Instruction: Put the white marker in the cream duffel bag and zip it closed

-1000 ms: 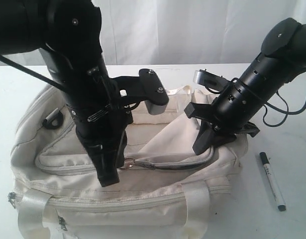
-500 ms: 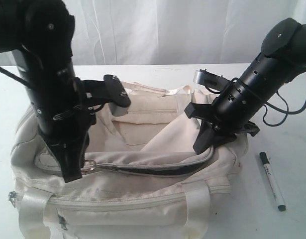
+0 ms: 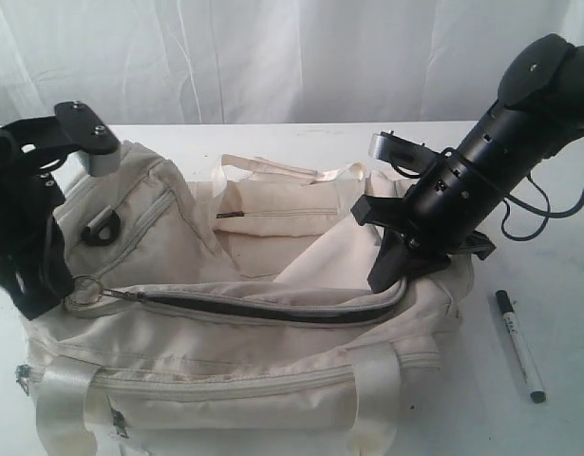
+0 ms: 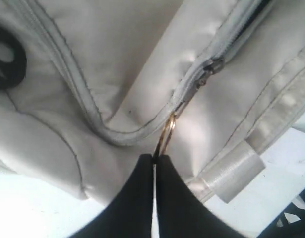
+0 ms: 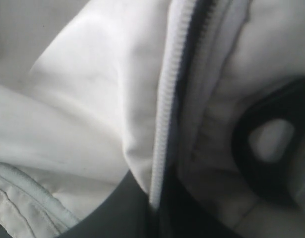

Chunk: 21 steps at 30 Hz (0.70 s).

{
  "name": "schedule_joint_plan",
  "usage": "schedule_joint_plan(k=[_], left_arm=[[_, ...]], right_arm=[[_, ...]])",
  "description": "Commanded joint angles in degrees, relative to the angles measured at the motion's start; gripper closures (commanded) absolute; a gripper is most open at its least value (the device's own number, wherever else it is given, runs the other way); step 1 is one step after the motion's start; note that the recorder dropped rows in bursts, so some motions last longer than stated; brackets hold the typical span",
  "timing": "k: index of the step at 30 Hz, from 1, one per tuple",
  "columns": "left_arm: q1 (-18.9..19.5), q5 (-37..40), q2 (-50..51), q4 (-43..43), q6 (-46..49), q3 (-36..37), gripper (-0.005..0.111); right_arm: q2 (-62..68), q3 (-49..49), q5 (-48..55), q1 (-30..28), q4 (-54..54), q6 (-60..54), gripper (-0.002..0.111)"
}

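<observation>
Nearest the exterior camera, the front side of the cream duffel bag is seen on the white table, with two shiny webbing handles running down it. The white marker is laid on the table just right of the bag, apart from it and outside it, its black cap turned away from the camera. Behind the front side, the main zipper is seen parted, a dark slit running across the bag's top. At the slit's left end the metal ring of the pull is pinched by the left hand, its fingers pressed together on it. At the right end the bag's zipper edge is clamped by the right hand, fingers closed on the fabric. A black buckle is seen further back on the bag's left part. A white curtain is hung behind the table.
</observation>
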<state>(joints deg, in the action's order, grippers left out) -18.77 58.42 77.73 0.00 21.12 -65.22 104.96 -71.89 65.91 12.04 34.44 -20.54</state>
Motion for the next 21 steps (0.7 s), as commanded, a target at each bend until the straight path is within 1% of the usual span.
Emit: schedule_joint_plan(k=[1,7,13,16,19,21], left_arm=[[3.37,1.10,-2.01,2.24,-0.28,2.40,0.107],[3.80,-0.44,-2.59,1.82,-0.89,4.32,0.107],[3.80,-0.47,-2.84,1.49,-0.89,4.47,0.107],[3.80,-0.75,-2.84,-0.90,-0.77,4.47,0.107],[3.80,-1.48,-2.84,-3.85,-0.35,4.47,0.107],[3.80,-1.61,-2.84,-5.03,1.19,4.47,0.107]], right_arm=[[-0.11,0.18,-0.93,-0.08,-3.23,-0.10,0.108],[-0.11,0.18,0.08,-0.08,-3.20,-0.10,0.108],[-0.11,0.18,4.05,-0.08,-3.20,-0.22,0.108],[-0.11,0.18,4.05,-0.08,-3.20,-1.16,0.108],[-0.11,0.18,4.05,-0.08,-3.20,-2.79,0.103],[-0.11,0.18,4.05,-0.08,-3.20,-2.77,0.097]])
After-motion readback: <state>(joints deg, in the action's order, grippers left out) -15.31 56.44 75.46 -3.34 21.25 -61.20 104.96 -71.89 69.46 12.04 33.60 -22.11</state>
